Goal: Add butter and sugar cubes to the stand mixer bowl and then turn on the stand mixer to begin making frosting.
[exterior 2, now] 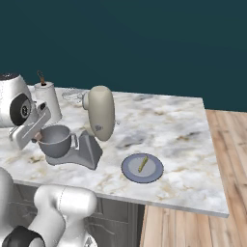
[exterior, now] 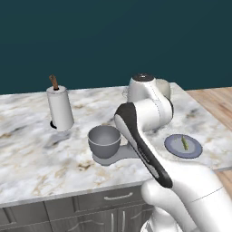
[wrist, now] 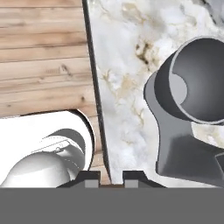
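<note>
Dark fingertips (wrist: 92, 176) of the pincer (wrist: 111, 178) stand nearly together at the bottom of the hand view, with something tan-brown wedged between them; what it is cannot be told. Beside the pincer sits the bowl (exterior 2: 54, 140), deep, smooth grey metal, round-rimmed, on the mixer's (exterior 2: 91, 130) flat grey base; a rounded beige head tops the mixer. Right of the mixer a round blue-grey plate (exterior 2: 153, 173) carries the butter (exterior 2: 143, 163), a thin yellow-green stick. Marbled white stone forms the bench (exterior 2: 164, 125). Left of the bowl stands a white paper-towel roll (exterior: 60, 108).
</note>
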